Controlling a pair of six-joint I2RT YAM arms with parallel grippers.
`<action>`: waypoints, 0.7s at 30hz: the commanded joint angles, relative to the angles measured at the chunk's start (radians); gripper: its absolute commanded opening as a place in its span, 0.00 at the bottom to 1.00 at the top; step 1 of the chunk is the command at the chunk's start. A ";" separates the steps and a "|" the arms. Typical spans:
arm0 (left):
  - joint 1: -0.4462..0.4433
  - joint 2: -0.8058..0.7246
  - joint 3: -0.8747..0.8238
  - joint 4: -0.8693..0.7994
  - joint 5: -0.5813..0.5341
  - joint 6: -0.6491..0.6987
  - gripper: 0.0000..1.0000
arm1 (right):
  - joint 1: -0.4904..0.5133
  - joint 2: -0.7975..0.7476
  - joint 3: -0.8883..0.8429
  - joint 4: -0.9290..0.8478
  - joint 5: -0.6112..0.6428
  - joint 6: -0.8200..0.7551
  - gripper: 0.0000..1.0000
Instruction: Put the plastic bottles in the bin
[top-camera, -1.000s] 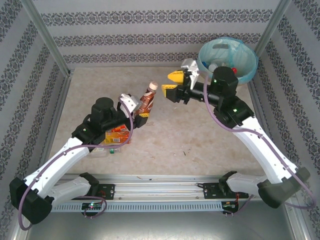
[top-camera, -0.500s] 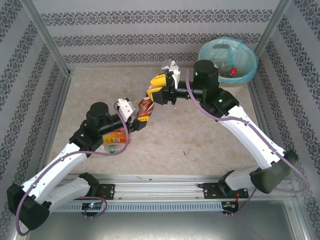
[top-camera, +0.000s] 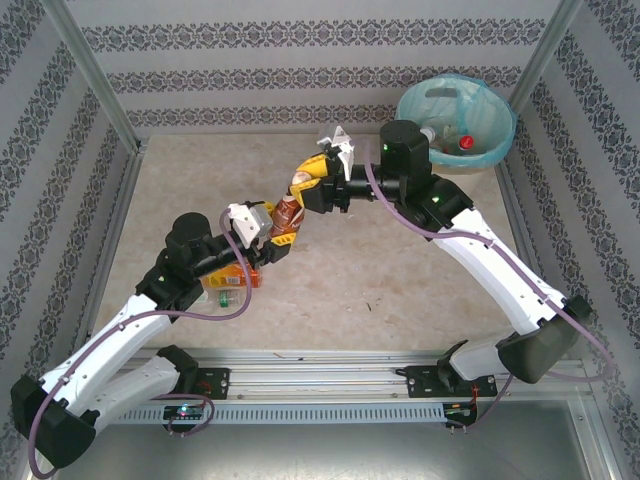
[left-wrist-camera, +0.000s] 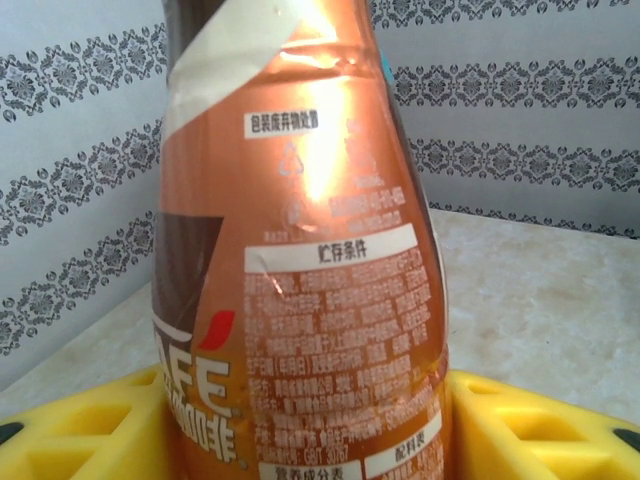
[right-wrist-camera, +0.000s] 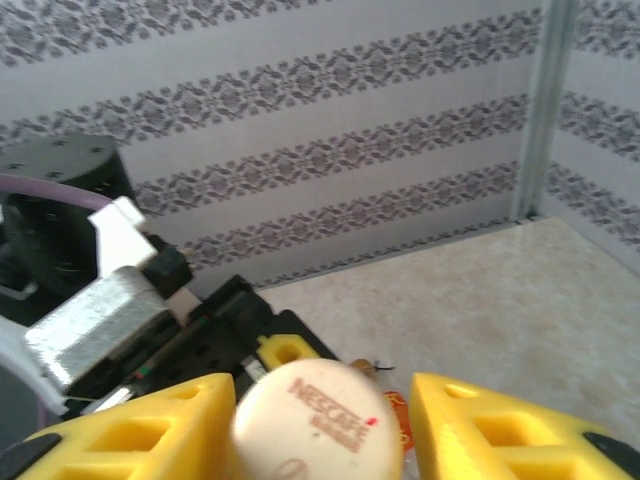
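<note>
While the left gripper (top-camera: 281, 231) clamps the brown Nescafé bottle (top-camera: 289, 209) above mid-table, the bottle's long axis tilts, its cream cap (right-wrist-camera: 318, 420) pointing toward one o'clock. The right gripper (top-camera: 312, 185) straddles that cap, jaws apart. The table (top-camera: 400, 290) is beige and marbled, the walls (top-camera: 300, 75) damask-striped. The bin (top-camera: 505, 140) stands at two o'clock.

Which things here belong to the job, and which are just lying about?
Job: brown bottle in left gripper, right gripper at its cap; orange bottle; clear bottle; bin; red-capped bottle inside it.
Not: rail; walls.
</note>
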 joint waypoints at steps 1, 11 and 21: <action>-0.006 -0.013 -0.011 0.060 -0.006 0.036 0.59 | 0.012 0.036 0.067 0.035 -0.158 0.045 0.46; -0.006 -0.023 -0.021 0.057 -0.085 0.061 0.62 | 0.016 0.081 0.126 -0.007 -0.106 0.006 0.20; 0.009 -0.085 -0.088 0.165 -0.255 0.055 0.96 | 0.017 0.063 0.144 0.003 0.127 -0.001 0.00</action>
